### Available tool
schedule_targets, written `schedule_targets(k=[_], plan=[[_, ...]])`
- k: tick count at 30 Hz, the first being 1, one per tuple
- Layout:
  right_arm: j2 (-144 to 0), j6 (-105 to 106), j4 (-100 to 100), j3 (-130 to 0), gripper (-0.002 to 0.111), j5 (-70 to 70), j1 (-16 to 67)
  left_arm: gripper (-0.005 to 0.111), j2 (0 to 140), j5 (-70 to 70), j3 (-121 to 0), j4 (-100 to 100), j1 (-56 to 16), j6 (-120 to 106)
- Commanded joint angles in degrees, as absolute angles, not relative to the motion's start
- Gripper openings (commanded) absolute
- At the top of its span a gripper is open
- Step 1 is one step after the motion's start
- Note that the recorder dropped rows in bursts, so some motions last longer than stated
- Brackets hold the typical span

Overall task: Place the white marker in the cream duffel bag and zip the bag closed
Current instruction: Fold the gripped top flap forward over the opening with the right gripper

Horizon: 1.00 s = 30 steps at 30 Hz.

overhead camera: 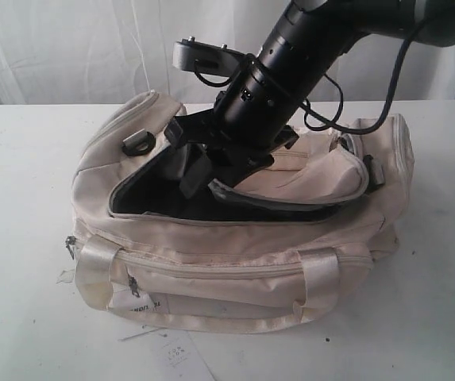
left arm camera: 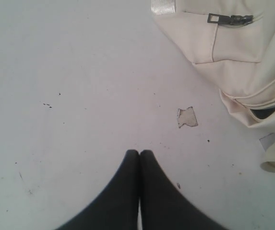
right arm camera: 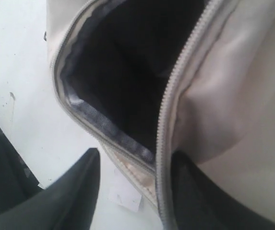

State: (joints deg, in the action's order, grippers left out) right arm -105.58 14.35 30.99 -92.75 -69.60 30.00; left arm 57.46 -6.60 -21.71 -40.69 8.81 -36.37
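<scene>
The cream duffel bag point(overhead camera: 235, 270) lies on the white table with its top zipper open and its black lining point(overhead camera: 156, 194) showing. My right gripper point(overhead camera: 199, 176) reaches down into the opening at the bag's left half. In the right wrist view it point(right arm camera: 135, 163) is open. The grey zipper edge point(right arm camera: 168, 124) runs between the two fingers, and no object is held. The white marker is out of view. My left gripper point(left arm camera: 139, 152) is shut and empty above bare table, beside one end of the bag point(left arm camera: 233, 43).
A paper tag point(overhead camera: 181, 353) lies on the table point(overhead camera: 21, 198) in front of the bag. A small torn scrap point(left arm camera: 187, 117) lies near the left gripper. A side-pocket zipper pull point(left arm camera: 231, 19) shows on the bag. A white curtain hangs behind the table.
</scene>
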Motion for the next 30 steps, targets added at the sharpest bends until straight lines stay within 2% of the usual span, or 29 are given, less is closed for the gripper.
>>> schedule_targets(k=[1, 11, 19, 25, 28, 30], plan=[[-103.03, 11.54, 31.30, -92.48, 0.044, -69.96, 30.20, 0.000, 57.45, -7.27, -21.37, -41.03, 8.50, -36.34], [-98.72, 11.14, 29.27, -92.48, 0.044, -69.96, 30.20, 0.000, 57.45, -6.80, -21.37, -41.03, 8.50, -36.34], [-100.37, 8.57, 10.20, -92.38, 0.044, -69.96, 30.20, 0.000, 57.45, -4.77, -21.37, -41.03, 8.50, -36.34], [-100.37, 8.81, 7.41, -92.38, 0.044, -69.96, 30.20, 0.000, 57.45, -4.49, -21.37, -41.03, 8.50, -36.34], [-100.48, 5.25, 2.87, -92.38, 0.036, -62.12, 30.20, 0.000, 57.45, -4.50, -21.37, -41.03, 8.50, -35.96], [-100.74, -1.84, 1.00, -92.38, 0.023, -55.11, 30.20, 0.000, 57.45, -4.61, -21.37, -41.03, 8.50, -35.90]])
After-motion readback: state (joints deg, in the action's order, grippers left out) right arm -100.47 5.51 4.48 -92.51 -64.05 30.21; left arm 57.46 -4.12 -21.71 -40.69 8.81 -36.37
